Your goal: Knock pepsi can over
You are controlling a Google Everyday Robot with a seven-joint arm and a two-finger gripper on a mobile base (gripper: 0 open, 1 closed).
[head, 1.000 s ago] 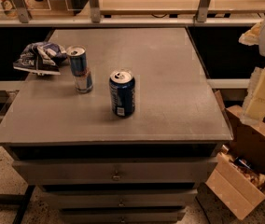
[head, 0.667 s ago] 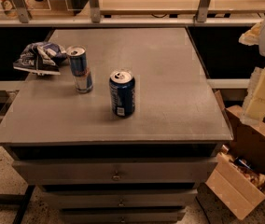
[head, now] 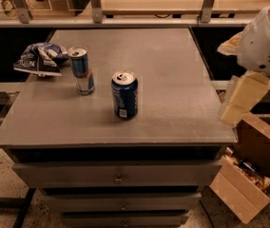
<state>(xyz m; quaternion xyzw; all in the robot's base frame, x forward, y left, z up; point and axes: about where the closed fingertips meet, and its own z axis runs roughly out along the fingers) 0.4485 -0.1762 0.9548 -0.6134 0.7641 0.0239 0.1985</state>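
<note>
The pepsi can, dark blue with a silver top and a small white label patch, stands upright near the middle of the grey cabinet top. A slimmer blue-and-silver can stands upright to its left and a little farther back. My gripper shows as a blurred cream shape under the white arm housing at the right, past the cabinet's right edge. It is well to the right of the pepsi can and touches nothing.
A crumpled blue-and-white chip bag lies at the back left of the top. An open cardboard box sits on the floor at the right. Drawers run below the front edge. A railing runs behind the cabinet.
The arm and gripper have shifted a little to the left, toward the cabinet's right edge. Both cans and the bag have not moved.
</note>
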